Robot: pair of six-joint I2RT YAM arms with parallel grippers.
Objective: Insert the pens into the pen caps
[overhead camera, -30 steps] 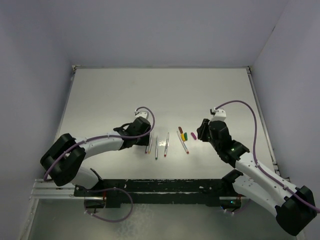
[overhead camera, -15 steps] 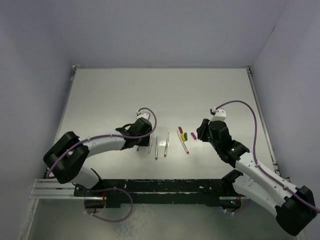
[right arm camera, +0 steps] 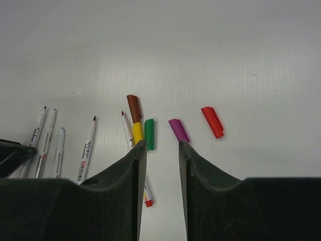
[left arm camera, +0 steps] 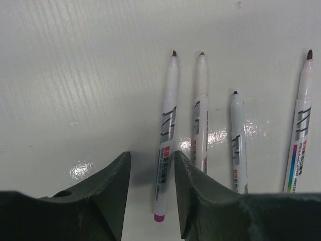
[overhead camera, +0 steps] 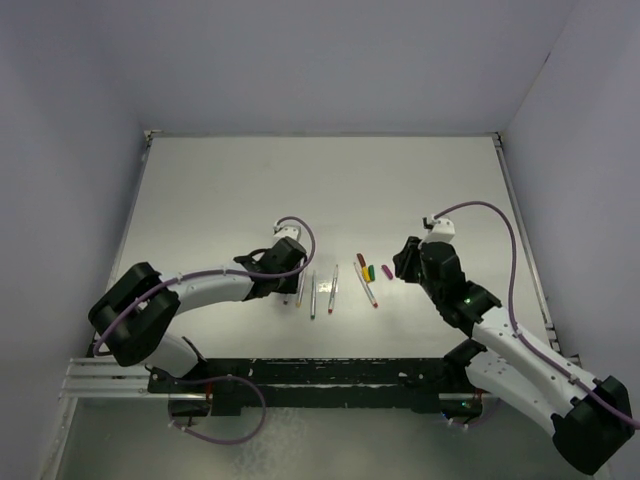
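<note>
Left gripper [left arm camera: 152,156] has slid in over the pen row and its jaws have narrowed. They now straddle the leftmost pen [left arm camera: 165,130], the one with the magenta end, which lies flat on the table [left arm camera: 75,75]. It isn't clamped yet, there's a gap on one side. Looks like the first pickup is about to start. Neighbouring pens [left arm camera: 200,110] are untouched. Right gripper [right arm camera: 159,150] hasn't budged: jaws parted, empty, poised just short of the magenta cap [right arm camera: 178,129], with the red cap [right arm camera: 212,121] beside it. Nothing capped yet.

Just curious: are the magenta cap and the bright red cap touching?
Apart. The right wrist view shows bare table between the magenta cap and the bright red cap.
</note>
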